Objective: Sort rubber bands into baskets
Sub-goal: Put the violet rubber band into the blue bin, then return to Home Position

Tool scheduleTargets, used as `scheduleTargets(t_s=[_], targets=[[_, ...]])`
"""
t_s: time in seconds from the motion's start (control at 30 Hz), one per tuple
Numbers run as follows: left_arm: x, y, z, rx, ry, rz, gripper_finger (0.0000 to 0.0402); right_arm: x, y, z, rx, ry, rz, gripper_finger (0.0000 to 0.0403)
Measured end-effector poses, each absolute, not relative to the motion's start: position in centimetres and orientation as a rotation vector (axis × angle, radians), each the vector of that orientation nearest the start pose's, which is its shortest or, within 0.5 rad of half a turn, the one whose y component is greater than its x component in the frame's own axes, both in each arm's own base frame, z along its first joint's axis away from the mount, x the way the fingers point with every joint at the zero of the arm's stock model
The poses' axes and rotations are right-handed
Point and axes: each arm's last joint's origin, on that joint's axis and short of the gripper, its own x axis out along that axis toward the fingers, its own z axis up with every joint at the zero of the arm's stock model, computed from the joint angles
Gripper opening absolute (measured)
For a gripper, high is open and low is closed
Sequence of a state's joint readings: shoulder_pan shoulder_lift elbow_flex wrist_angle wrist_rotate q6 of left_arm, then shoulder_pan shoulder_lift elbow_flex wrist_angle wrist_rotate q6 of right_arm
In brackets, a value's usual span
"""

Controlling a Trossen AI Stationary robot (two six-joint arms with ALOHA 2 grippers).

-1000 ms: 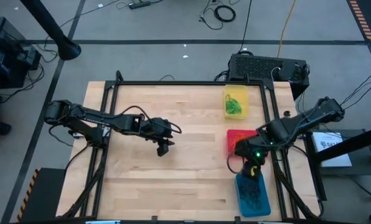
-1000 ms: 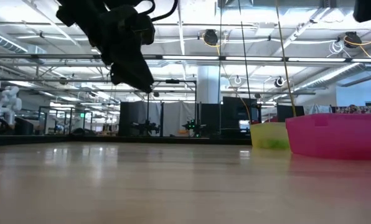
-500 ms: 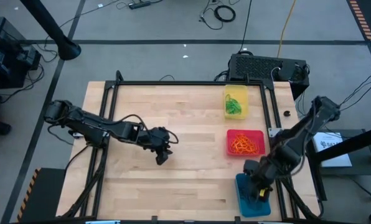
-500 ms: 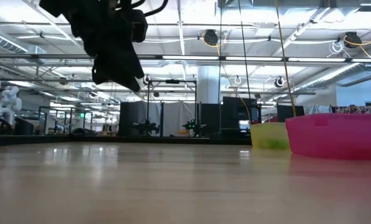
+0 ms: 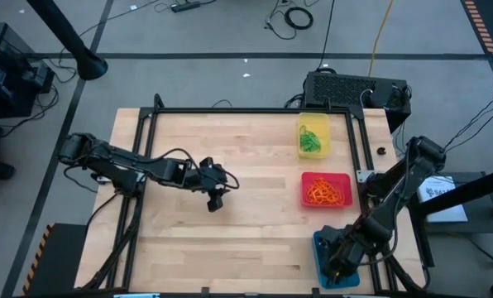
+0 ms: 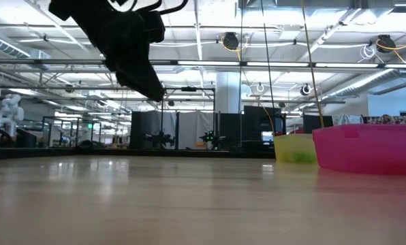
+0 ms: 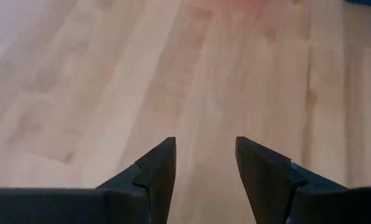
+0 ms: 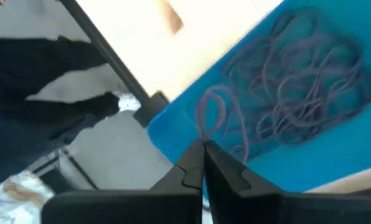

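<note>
Dropping a dark rubber band [image 8: 211,115]: in the high view the right gripper [image 5: 339,263] is seen over the blue basket [image 5: 321,244] at five o'clock. In the right wrist view its shut jaws pinch the loop (release should come above the basket's middle). The left gripper [image 7: 204,163], open, holds nothing.

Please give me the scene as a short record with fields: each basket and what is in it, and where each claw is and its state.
yellow basket: holds green rubber bands
red basket: holds orange rubber bands
blue basket: holds dark rubber bands
left claw: open, empty, above the bare wooden table
right claw: shut on one dark rubber band, over the blue basket's edge
</note>
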State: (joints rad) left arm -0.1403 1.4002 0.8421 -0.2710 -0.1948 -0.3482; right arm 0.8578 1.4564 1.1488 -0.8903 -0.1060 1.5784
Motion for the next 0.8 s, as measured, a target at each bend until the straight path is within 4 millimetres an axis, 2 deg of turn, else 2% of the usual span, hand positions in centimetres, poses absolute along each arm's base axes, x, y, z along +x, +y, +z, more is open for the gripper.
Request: scheduleTargets(t_s=[0.17,0.37,0.53,0.6,0.7,0.8], targets=[[27.9,-2.2,21.4,-0.105,0.804,0.17,0.0173,17.9,22.0,25.2,0.912,1.534,-0.263,0.002],[28.5,-1.0,21.8,-0.074,0.758,0.014,0.0173,17.8,21.7,25.3,0.995,1.528,-0.368,0.0079],[29.0,-0.1,22.5,-0.075,0.676,-0.051,0.0173,17.9,21.3,25.2,0.998,1.532,-0.419,0.0125],[29.1,0.2,23.4,-0.083,0.648,-0.077,0.0173,18.2,21.1,25.2,1.021,1.523,-0.432,0.0134],[29.0,0.5,26.0,-0.085,0.559,-0.101,0.0173,19.4,20.7,25.4,1.092,1.467,-0.423,0.0138],[28.5,0.5,28.7,-0.034,0.458,-0.115,0.0173,21.3,20.0,25.7,1.146,1.286,-0.401,0.0139]])
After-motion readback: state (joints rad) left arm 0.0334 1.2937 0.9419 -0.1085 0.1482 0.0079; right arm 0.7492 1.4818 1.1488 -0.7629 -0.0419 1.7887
